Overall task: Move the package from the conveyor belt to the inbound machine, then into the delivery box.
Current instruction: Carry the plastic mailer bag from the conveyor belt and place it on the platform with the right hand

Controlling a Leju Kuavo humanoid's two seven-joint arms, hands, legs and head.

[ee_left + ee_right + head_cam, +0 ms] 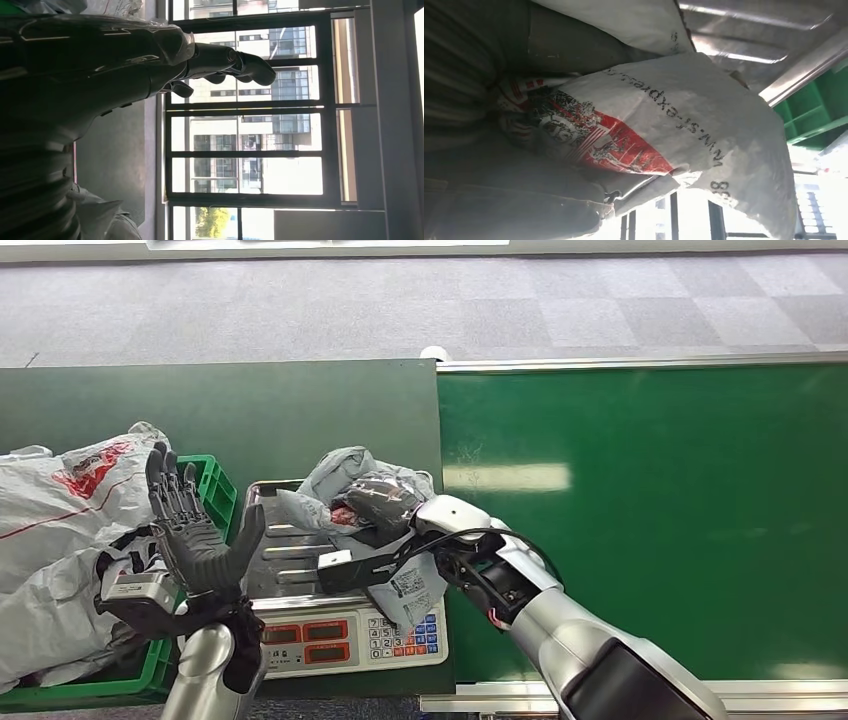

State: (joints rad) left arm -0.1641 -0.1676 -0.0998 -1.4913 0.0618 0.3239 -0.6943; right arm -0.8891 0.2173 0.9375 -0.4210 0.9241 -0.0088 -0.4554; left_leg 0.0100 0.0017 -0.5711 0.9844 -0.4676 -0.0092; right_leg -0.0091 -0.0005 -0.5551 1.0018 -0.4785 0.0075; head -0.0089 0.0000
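Right hand grips the grey package with red print, holding it over the steel tray of the scale, which sits beside the green conveyor belt. The package fills the right wrist view, bunched in the fingers. Left hand is raised, palm up, fingers spread, holding nothing, above the green crate of grey bags.

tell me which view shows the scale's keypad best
The head view: the scale lies below the right hand, which grips the grey package, keypad and red displays facing up. The right wrist view shows its metal tray only; the left wrist view, windows.
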